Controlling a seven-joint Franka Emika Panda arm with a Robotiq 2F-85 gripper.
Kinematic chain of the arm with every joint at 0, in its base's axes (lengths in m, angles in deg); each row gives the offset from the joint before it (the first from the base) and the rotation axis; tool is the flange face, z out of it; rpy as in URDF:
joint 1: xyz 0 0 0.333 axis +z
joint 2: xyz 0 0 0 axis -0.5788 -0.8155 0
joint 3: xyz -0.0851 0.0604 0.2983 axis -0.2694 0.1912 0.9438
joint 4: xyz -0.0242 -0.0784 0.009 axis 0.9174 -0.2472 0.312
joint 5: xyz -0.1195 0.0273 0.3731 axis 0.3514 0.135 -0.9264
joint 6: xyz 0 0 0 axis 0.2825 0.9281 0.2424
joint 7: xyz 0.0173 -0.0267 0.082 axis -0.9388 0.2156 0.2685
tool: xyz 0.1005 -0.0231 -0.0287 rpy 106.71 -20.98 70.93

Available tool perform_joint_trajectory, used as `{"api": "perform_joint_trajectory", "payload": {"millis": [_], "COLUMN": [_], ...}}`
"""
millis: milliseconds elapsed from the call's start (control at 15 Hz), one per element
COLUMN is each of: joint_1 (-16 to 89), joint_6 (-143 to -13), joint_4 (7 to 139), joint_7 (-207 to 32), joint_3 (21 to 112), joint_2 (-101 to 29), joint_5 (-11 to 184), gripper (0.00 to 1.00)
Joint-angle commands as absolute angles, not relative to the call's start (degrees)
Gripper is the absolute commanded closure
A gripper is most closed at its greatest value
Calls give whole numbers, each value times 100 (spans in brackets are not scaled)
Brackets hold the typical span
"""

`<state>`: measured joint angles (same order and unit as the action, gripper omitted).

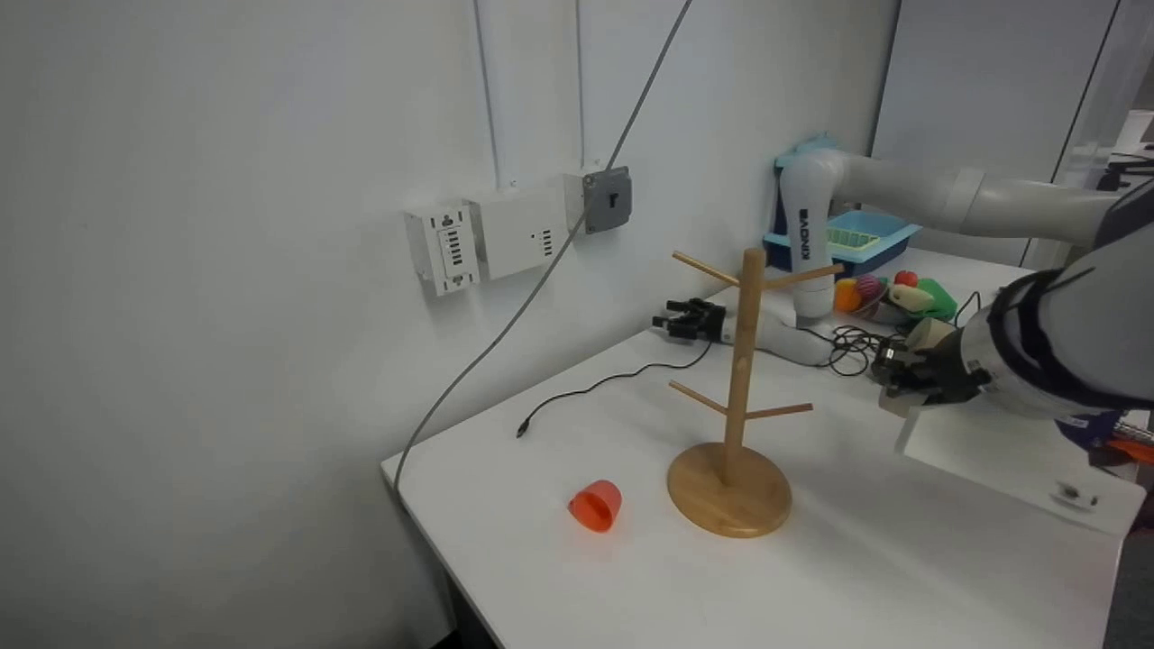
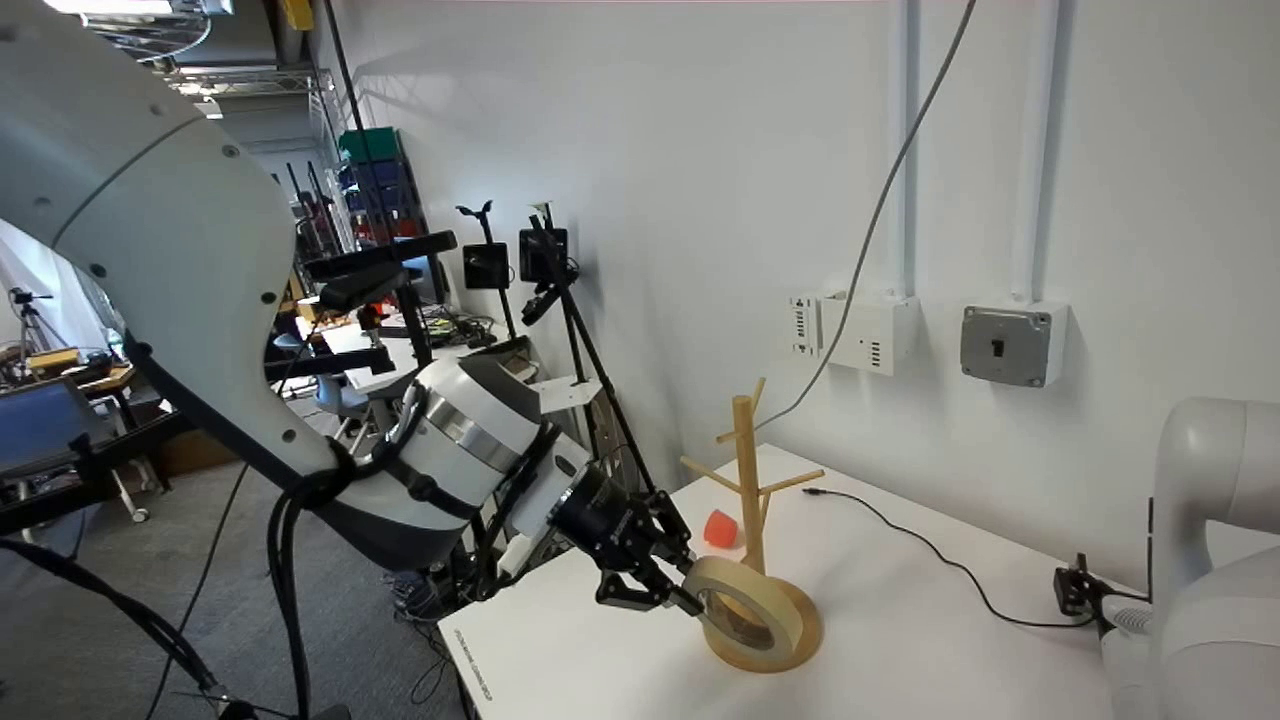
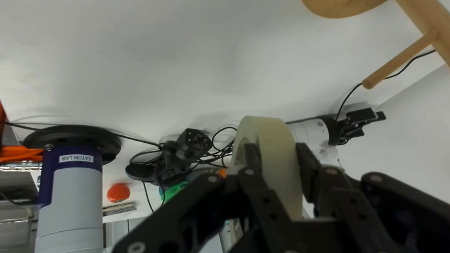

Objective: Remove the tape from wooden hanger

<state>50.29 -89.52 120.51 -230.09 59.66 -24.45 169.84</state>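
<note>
Tape, a pale beige ring-shaped roll (image 2: 770,600), is pinched between the fingers of the black jointed gripper (image 3: 277,151), over the white tabletop (image 1: 865,559) and apart from the upright light wooden hanger (image 1: 741,361) with its round base and angled pegs. On its side, between the hanger and the tabletop's edge, lies an orange cup-like object (image 1: 596,506).

Hanger (image 1: 739,379) (on table (image 1: 838,577)) beside cup (image 1: 597,506)

A pale beige, ring-shaped tape roll (image 3: 279,154) is being held aloft, apart from the light-wood pegged hanger (image 1: 741,370) standing upright.
</note>
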Motion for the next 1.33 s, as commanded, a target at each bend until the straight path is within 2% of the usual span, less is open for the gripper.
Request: {"api": "perform_joint_trajectory", "payload": {"millis": [0,267,333,533,933,1000,1067,1267], "joint_1": [4615,4361,3998,3702,2845,2826,2827,2882], "joint_6": [-8285,-8250,-8782,-9475,-10632,-10698,-10722,-10722], "joint_4": [12111,12191,12192,12118,11027,10901,10763,10467], "joint_7": [-23483,-23191,-23949,-24303,-24128,-24131,-24131,-24128], "joint_3": [6607,7004,6728,6386,6253,6265,6294,6374], "joint_2": [-2302,-2301,-2943,-3486,-4921,-5057,-5162,-5395], "joint_5": [17196,16662,17659,18336,18633,18645,18696,18750], "gripper": [92,92,92,92,92,45,43,21]}}
